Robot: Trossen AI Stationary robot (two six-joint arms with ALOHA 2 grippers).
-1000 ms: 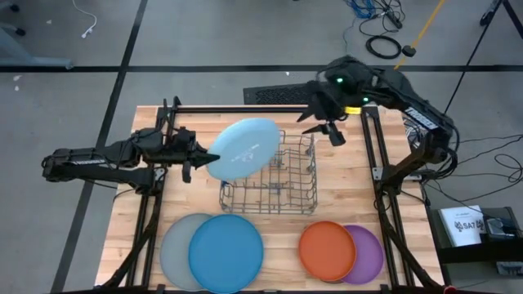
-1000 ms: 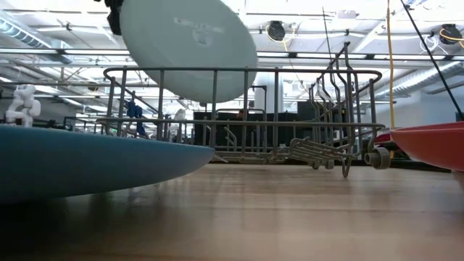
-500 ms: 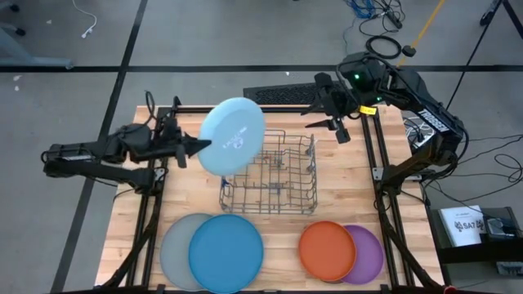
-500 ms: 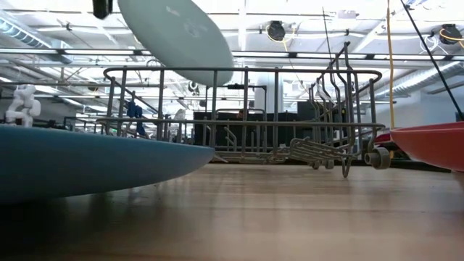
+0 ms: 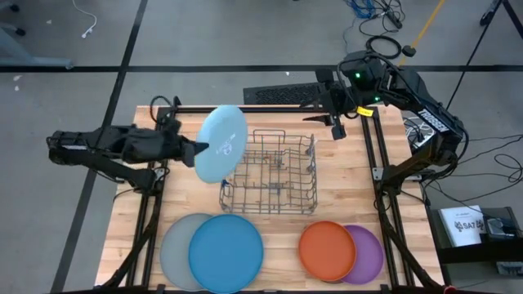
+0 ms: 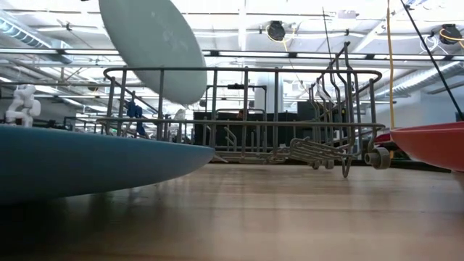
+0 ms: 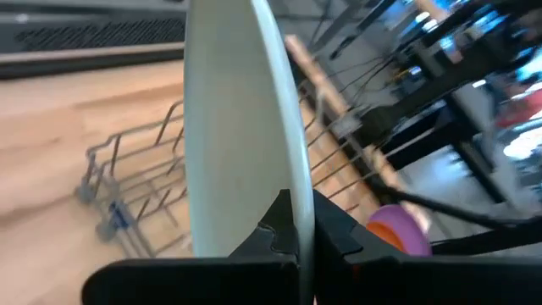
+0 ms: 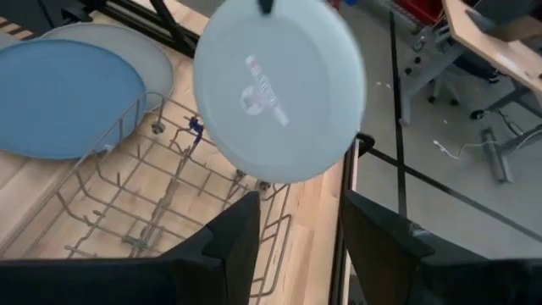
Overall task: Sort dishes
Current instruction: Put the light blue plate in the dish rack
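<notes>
My left gripper is shut on the pale blue plate, which stands tilted, nearly on edge, in the air over the left end of the wire dish rack. The plate also shows in the low view and the right wrist view. My right gripper is open and empty above the table's far right. The blue plate lies on the grey plate at the near left. The orange plate overlaps the purple plate at the near right. The pale grey plate is partly covered. My left gripper pinches the pale blue plate's rim between its two fingers, one on each face. The fingers come level from the table's left. The plate is lifted clear of the rack and table, standing tilted close to on edge beyond the fingers.
The wire rack stands mid-table with its tines up. Black frame rails run along the table's left and right sides. Bare wood lies between the two plate stacks.
My left gripper has drawn back toward the table's left and turned. The pale blue plate has gone with it from over the rack's far left toward the rack's left end, and has tipped further, to nearly on edge. My right gripper has shifted slightly toward the far edge.
</notes>
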